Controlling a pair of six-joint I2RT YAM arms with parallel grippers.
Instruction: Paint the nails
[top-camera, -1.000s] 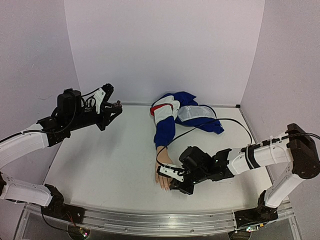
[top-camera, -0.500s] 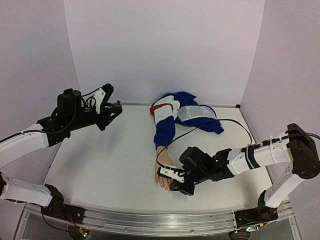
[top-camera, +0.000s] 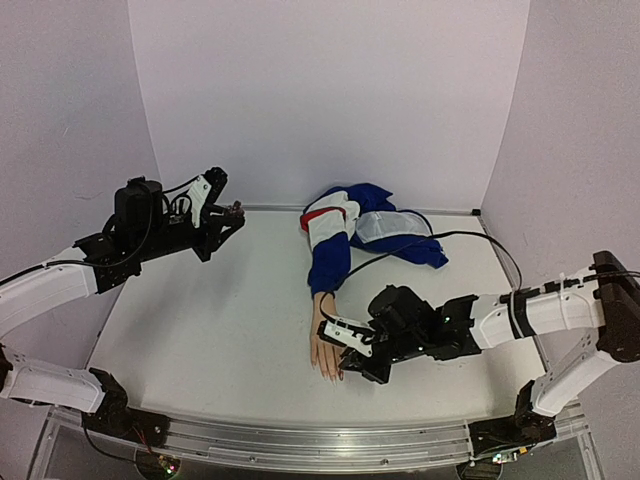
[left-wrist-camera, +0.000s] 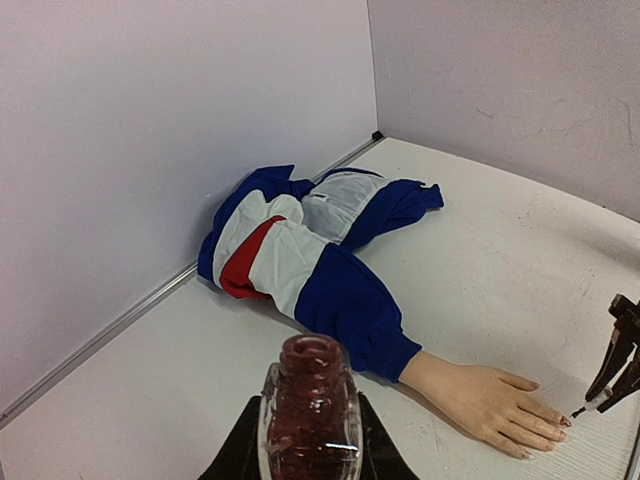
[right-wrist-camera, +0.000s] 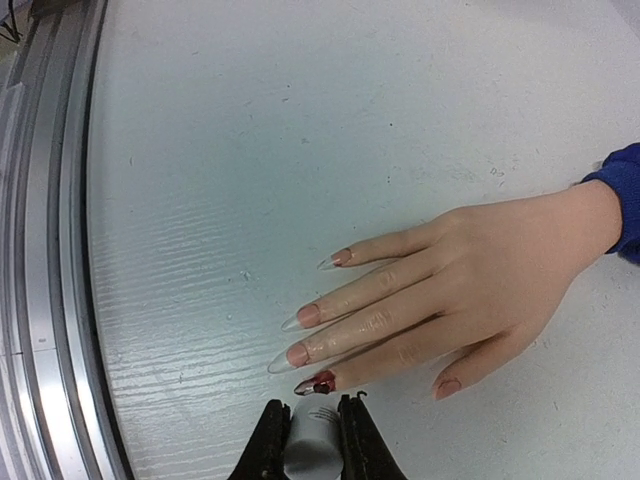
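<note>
Left fingers (left-wrist-camera: 238, 452) clamp the open, polish-filled bottle (left-wrist-camera: 310, 412); right fingers (right-wrist-camera: 268, 442) pinch the white cap (right-wrist-camera: 312, 446) beside the nails (right-wrist-camera: 309, 315).

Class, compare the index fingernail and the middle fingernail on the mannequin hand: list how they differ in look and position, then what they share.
Colour: the index fingernail carries patchy dark red polish; the middle fingernail is bare pink. Position: the index fingernail lies right by the white cap that the right gripper holds; the middle fingernail lies one finger farther off. Both are long and pointed.

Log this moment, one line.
left gripper: holds polish bottle | right gripper: holds brush cap | index nail: partly red | other nails: unpainted
</note>
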